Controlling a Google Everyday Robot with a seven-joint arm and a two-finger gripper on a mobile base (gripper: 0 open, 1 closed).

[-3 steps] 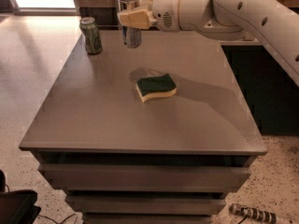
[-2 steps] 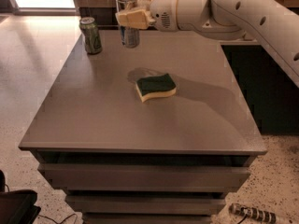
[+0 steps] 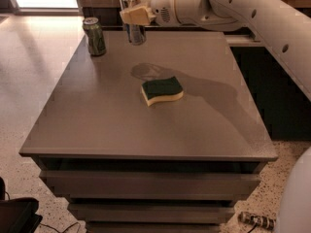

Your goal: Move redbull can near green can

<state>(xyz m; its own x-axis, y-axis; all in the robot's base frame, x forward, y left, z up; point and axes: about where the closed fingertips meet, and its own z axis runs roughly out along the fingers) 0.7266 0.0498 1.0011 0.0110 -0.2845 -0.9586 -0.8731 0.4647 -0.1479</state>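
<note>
The green can (image 3: 94, 35) stands upright near the far left corner of the surface (image 3: 97, 120), and everything else is placed from it. Just to its right, and higher than it, is the redbull can (image 3: 133, 34), upright, with its shiny top above the green can's top. The two cans are near each other but apart, with a clear strip of surface showing between them.

The redbull can is a slim, thin-walled metal can. It is probably light, smooth and a little slippery, and easy to dent if squeezed hard. Being tall and narrow, it will likely tip if it is set down at a slant. The best hold looks to be across the middle of its body, from the side.

The gripper (image 3: 136, 16) has it there, reaching in from the right of the green can with its cream fingers closed around the upper middle of the redbull can. The can's base seems to hang clear of the surface, since a shadow lies separately below it, though I cannot be sure of the gap.

Further right of the green can and nearer the front lies a green and yellow sponge (image 3: 162, 91), well apart from both cans and out of the way
</note>
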